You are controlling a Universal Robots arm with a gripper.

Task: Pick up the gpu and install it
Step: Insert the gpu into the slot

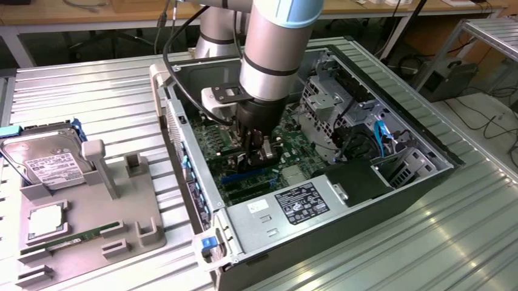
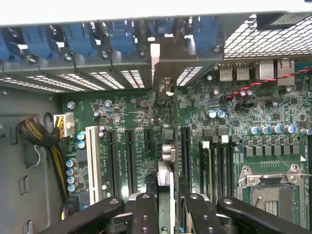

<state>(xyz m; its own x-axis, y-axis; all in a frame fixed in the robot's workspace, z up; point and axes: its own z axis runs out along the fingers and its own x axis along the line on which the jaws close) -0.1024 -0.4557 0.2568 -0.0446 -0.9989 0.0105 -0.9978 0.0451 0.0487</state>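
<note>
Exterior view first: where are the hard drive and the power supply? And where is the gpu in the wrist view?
hard drive (image 1: 45, 162), exterior view, its labelled top.
power supply (image 1: 301, 203), exterior view, its label.
gpu (image 2: 165, 173), wrist view, its thin edge facing the camera.

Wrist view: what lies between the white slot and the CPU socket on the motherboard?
Black slots, and among them the gpu, seen edge-on, held by the gripper. The wrist view shows this.

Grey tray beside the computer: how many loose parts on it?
3: hard drive at the far end, silver square chip in the middle, green memory stick along the near edge. None looks hidden.
</note>
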